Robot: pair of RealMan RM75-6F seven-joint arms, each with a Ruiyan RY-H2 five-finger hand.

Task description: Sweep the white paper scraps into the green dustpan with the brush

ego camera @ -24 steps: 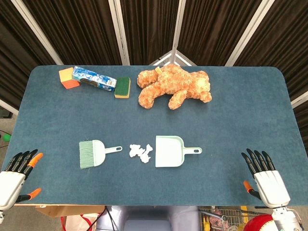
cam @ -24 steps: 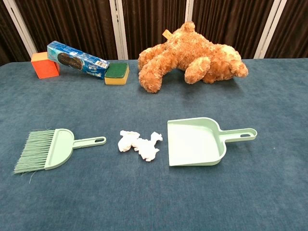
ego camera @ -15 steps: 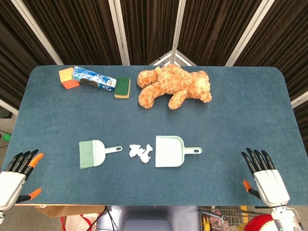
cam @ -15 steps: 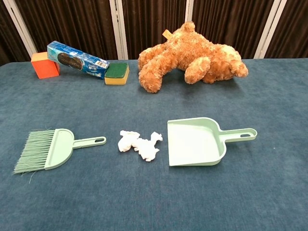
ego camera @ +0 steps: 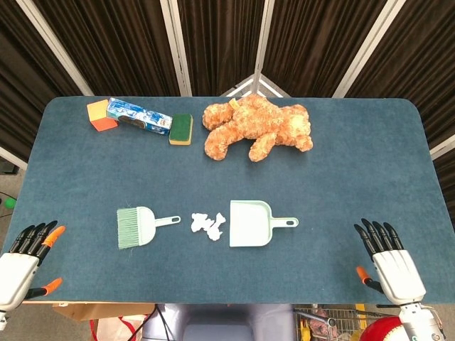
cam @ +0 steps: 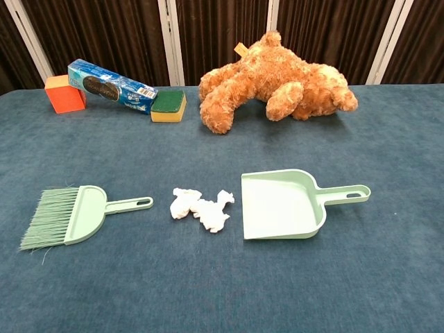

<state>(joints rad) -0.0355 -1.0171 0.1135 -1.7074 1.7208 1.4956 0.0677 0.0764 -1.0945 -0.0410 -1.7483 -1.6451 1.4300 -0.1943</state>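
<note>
A pale green brush [ego camera: 139, 226] [cam: 76, 214] lies flat on the blue table, bristles to the left. White paper scraps [ego camera: 208, 225] [cam: 200, 207] sit between it and the green dustpan [ego camera: 251, 223] [cam: 284, 203], whose handle points right. My left hand [ego camera: 21, 261] hovers at the near left edge, fingers spread, holding nothing. At the near right edge my right hand [ego camera: 391, 261] is likewise spread and holds nothing. Neither hand shows in the chest view.
Along the far side lie an orange block [ego camera: 100, 116], a blue biscuit packet [ego camera: 138, 116], a green-and-yellow sponge [ego camera: 182, 128] and a brown teddy bear [ego camera: 256, 128]. The table's near edge [ego camera: 213, 301] runs close to both hands.
Both hands have stayed where they were. Brush, scraps and dustpan have not moved.
</note>
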